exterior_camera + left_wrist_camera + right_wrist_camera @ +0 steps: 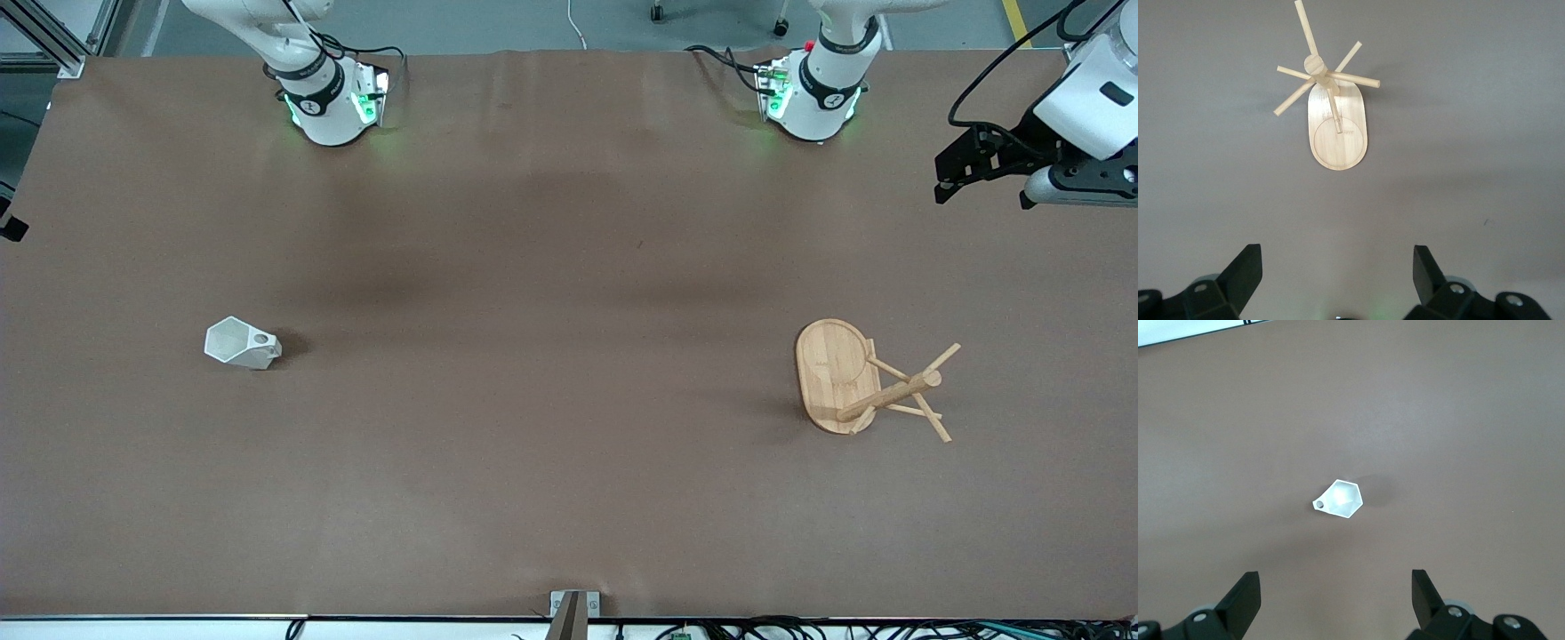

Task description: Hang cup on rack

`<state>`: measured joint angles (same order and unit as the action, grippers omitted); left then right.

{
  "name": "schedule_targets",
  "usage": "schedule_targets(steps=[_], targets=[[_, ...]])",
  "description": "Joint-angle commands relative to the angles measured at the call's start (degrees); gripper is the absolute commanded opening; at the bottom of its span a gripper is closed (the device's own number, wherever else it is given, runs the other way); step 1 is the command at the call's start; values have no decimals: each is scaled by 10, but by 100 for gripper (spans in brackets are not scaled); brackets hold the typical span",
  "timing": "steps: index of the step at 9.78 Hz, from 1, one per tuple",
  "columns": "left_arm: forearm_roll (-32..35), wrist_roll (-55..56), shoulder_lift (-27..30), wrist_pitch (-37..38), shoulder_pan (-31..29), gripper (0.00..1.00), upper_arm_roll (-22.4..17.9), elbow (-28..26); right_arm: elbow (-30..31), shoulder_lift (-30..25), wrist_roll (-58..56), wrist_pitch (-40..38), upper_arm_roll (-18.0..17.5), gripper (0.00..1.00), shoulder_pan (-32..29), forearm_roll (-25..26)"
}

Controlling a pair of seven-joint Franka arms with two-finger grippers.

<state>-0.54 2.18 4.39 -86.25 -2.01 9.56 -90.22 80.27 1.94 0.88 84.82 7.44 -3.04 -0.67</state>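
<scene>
The white faceted cup sits on the brown table toward the right arm's end, mouth up, with its pierced block handle beside it. It also shows in the right wrist view. The bamboo rack stands on its oval base toward the left arm's end, pegs sticking out from the post. It also shows in the left wrist view. My left gripper is open and empty, high over the table's edge at the left arm's end. My right gripper is open and empty, high over the table with the cup below it.
The brown table is bare between cup and rack. The two arm bases stand along the edge farthest from the front camera. A small metal bracket sits at the nearest edge.
</scene>
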Motion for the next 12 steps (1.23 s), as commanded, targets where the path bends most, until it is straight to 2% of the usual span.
schedule_targets(steps=[1, 9, 12], targets=[[-3, 5, -9, 8, -1, 100, 1, 0, 3, -4, 0, -4, 0, 100, -1, 3], [21, -6, -16, 19, 1, 100, 5, 7, 6, -4, -39, -5, -1, 100, -4, 4], [19, -7, -17, 19, -2, 100, 5, 11, 95, 27, -33, 66, -1, 100, -4, 2]])
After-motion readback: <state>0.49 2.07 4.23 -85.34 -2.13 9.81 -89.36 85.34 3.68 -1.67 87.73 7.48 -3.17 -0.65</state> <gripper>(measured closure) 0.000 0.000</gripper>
